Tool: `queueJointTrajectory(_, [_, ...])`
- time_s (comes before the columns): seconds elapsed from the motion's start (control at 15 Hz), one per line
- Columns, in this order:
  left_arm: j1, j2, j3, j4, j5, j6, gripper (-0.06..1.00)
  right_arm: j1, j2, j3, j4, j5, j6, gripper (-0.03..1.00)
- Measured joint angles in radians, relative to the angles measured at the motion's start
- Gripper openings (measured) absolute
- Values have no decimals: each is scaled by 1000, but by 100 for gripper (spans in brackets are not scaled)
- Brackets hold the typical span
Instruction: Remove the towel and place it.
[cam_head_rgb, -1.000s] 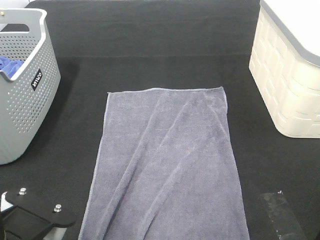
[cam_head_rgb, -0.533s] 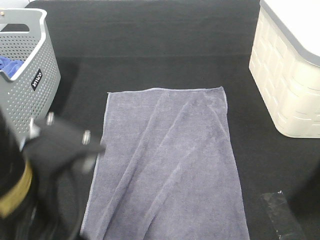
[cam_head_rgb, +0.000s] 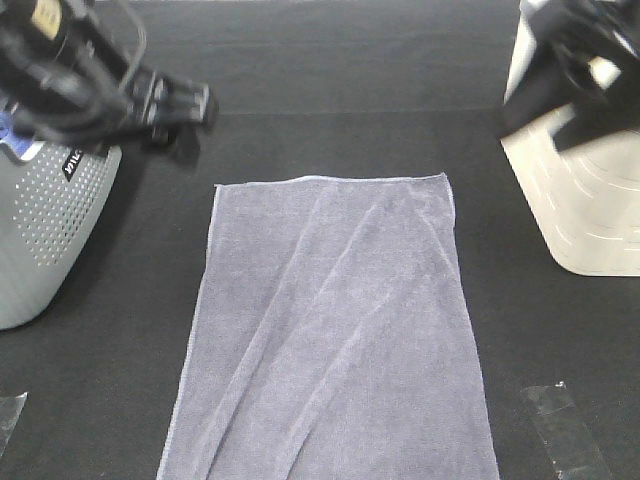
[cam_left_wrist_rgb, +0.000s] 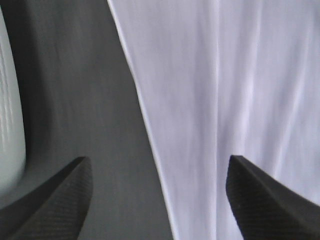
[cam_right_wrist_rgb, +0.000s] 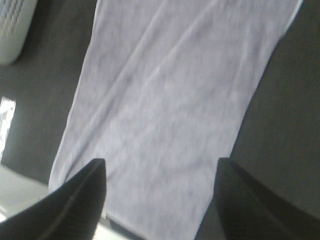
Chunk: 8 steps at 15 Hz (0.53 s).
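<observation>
The towel (cam_head_rgb: 330, 330), a long grey-lavender cloth with a few soft creases, lies flat on the black table (cam_head_rgb: 330, 80), its near end running off the front edge of the exterior view. My left gripper (cam_head_rgb: 195, 105) hovers at the back left, beyond the towel's far left corner. In the left wrist view the left gripper (cam_left_wrist_rgb: 157, 160) is open and empty above the towel (cam_left_wrist_rgb: 225, 100) and its long hem. My right arm (cam_head_rgb: 575, 60) is a blur at the back right. In its own view the right gripper (cam_right_wrist_rgb: 161, 162) is open and empty over the towel (cam_right_wrist_rgb: 175, 100).
A grey perforated basket (cam_head_rgb: 40, 220) holding a blue cloth stands at the left, partly behind my left arm. A cream basket (cam_head_rgb: 580, 200) stands at the right under my right arm. Clear tape strips (cam_head_rgb: 560, 430) lie near the front edge.
Both arms have swung from the front edge up to the back of the table, left to the back left, right to the back right. The towel has not moved.
</observation>
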Motion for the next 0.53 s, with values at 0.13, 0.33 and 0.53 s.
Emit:
queueJointTrajectory(0.13, [40,41,-25,0,-37,15,71,0,64,-70,0,-3,-9,57])
queueJointTrajectory(0.33, [116,237,-176,-3,-78,45,71,0,273,-250,-9,-13,-25,52])
queueJointTrajectory(0.53, [143,467,-378,-18,-80,52,71,-1,496,-407,-60,-35,-25,51])
